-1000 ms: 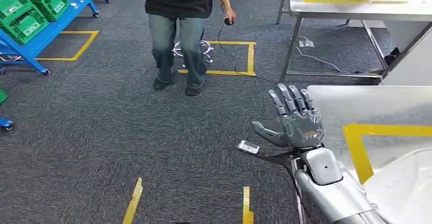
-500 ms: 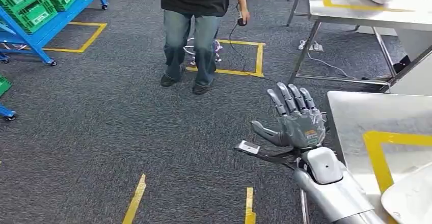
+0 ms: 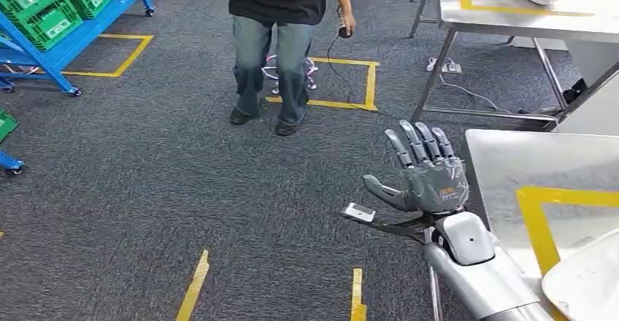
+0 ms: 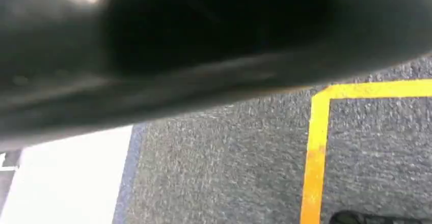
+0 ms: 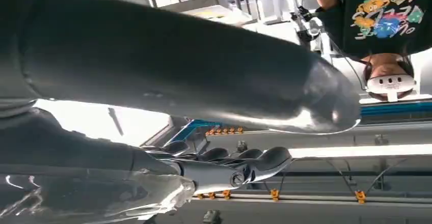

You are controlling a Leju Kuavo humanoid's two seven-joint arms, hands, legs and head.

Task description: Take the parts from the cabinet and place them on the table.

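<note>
My right hand (image 3: pixel 425 173) is raised over the carpet just off the left edge of the steel table (image 3: pixel 511 162). Its fingers are spread and upright, and nothing is in it. In the right wrist view the same hand (image 5: pixel 214 165) has its thick thumb and dark fingers (image 5: pixel 265 159) stretched out, holding nothing. A white rounded object (image 3: pixel 584 284) lies at the table's near right corner, partly cut off by the frame. The blue rack (image 3: pixel 66 40) with green bins (image 3: pixel 44 7) stands at the far left.
A person (image 3: pixel 281 36) in a black shirt and jeans stands ahead on the carpet, holding a corded device. A second steel table (image 3: pixel 525 11) with a white item on it is at the far right. Yellow tape marks the floor (image 3: pixel 193 288).
The whole view has shifted, so the camera moved; the table's edge now sits further right in the picture. My right hand stays raised with fingers spread. The person has barely moved.
</note>
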